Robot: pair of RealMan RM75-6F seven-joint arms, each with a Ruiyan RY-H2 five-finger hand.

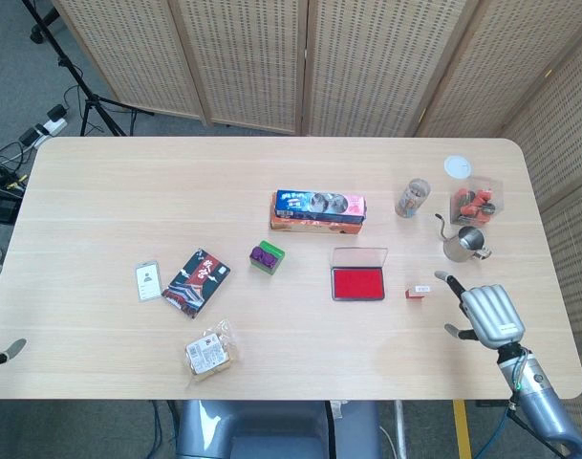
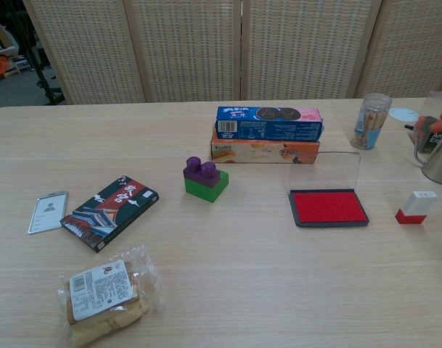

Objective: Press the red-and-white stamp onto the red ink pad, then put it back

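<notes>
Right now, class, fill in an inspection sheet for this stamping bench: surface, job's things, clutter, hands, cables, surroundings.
Surface: pale wood table, level.
Job's things: red-and-white stamp stands on the table, right of the red ink pad; pad lid raised, ink exposed.
Clutter: stacked biscuit boxes, purple-and-green block, dark booklet, card, wrapped snack, glass jar, white lid, clear box of red items, metal pitcher.
Hands: right hand over the table right of the stamp, fingers spread, holding nothing; left hand barely shows at the edge, state unclear.
Cables: cords and a power strip on the floor, top left.
Surroundings: woven folding screens, tripod legs.
</notes>
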